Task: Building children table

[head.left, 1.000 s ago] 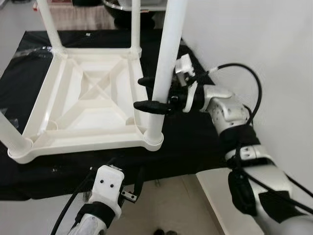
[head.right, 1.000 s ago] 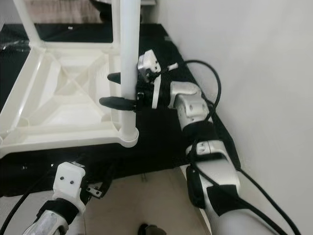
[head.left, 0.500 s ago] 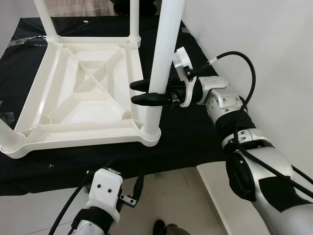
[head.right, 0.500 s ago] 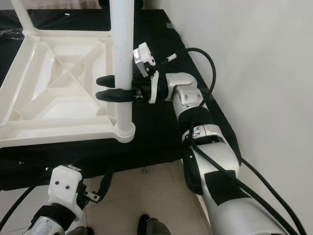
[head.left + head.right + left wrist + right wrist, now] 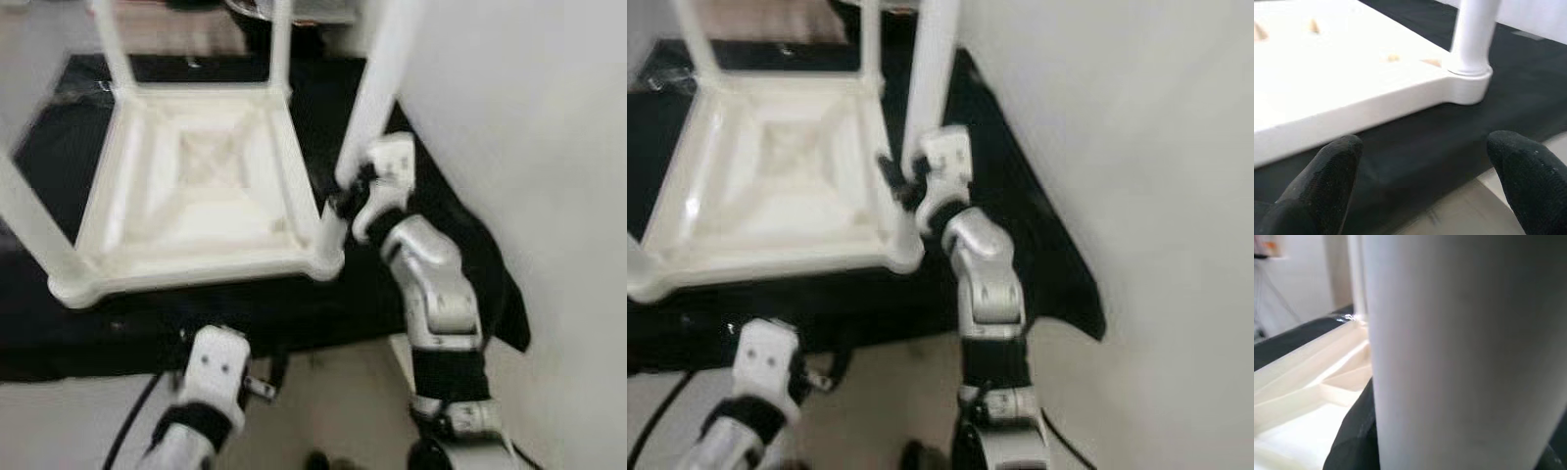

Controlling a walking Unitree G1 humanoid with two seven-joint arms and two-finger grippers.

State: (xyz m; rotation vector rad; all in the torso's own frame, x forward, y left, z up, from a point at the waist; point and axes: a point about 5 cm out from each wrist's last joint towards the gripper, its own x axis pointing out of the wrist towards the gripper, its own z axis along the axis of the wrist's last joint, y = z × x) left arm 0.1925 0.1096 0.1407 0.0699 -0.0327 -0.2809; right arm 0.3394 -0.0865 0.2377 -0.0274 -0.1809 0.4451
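Writing: no brand, label or lettering can be read on any part; both head views are blurred.
Children table (image 5: 196, 186): a white plastic table is laid upside down on a black cloth (image 5: 431, 211), its ribbed underside facing up and its legs standing upward.
Near right leg (image 5: 377, 93): this white leg is seated in the table corner nearest the wall (image 5: 529, 147); its top is cut off by the frame edge.
Right gripper (image 5: 343, 201): it is set against the lower part of the near right leg, just above the corner socket. In the right wrist view the leg (image 5: 1459, 352) is seen very close between the dark fingers, so the leg is held in them.
Left gripper (image 5: 1420, 176): it is held low, near the front edge of the table, touching nothing. Its black fingers (image 5: 1327, 171) are spread wide, with the cloth and a corner leg (image 5: 1471, 39) seen past them.
Hard to make out: the fingertips of the right gripper are smeared by blur in the head views.
Cut off: the other legs run out of the frame at the top and left.
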